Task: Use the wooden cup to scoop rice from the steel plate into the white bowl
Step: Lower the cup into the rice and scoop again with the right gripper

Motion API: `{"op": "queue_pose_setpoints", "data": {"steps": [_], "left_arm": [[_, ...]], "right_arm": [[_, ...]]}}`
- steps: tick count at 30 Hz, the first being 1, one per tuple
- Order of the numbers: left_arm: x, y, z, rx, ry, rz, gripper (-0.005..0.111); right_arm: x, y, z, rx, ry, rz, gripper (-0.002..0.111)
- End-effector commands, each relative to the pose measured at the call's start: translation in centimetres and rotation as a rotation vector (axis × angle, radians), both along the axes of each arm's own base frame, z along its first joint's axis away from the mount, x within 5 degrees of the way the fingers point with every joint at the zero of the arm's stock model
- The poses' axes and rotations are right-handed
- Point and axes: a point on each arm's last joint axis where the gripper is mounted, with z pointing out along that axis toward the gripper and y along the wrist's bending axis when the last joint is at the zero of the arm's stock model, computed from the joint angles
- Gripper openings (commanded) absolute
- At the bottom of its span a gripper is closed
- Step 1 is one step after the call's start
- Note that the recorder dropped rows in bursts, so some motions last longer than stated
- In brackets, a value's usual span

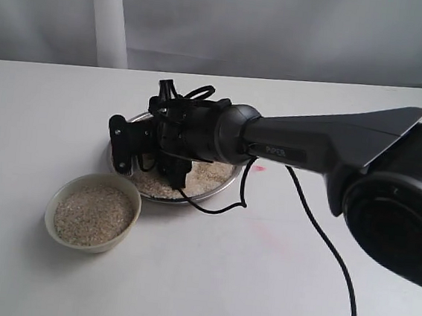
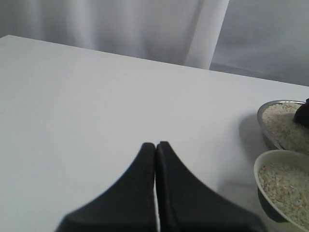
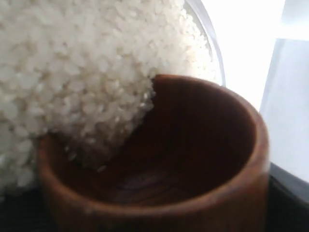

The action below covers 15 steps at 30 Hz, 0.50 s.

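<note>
Where cup (image 3: 183,159) mouth tips sideways into rice (image 3: 72,72), plate (image 3: 216,48) rim just beyond; right gripper (image 1: 150,163) clamps cup, left gripper (image 2: 155,145) fingers pressed together.

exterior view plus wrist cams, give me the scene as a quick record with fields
plate: on the table, rice heaped in it
bowl: next to the plate, well filled with rice
cup: mouth pushed into the plate's rice, grains spilling in
right gripper: over the plate, holding the cup
left gripper: shut, empty, over bare table
</note>
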Motion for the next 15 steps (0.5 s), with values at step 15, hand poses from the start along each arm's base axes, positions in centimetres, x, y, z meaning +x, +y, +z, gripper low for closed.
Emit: {"op": "queue_pose_setpoints", "data": {"steps": [15], "left_arm": [[0.0, 0.0, 0.2, 0.002, -0.012, -0.001, 0.0]], "right_arm": [[0.3, -1.0, 0.7, 0.281, 0.21, -0.236, 0.0]]}}
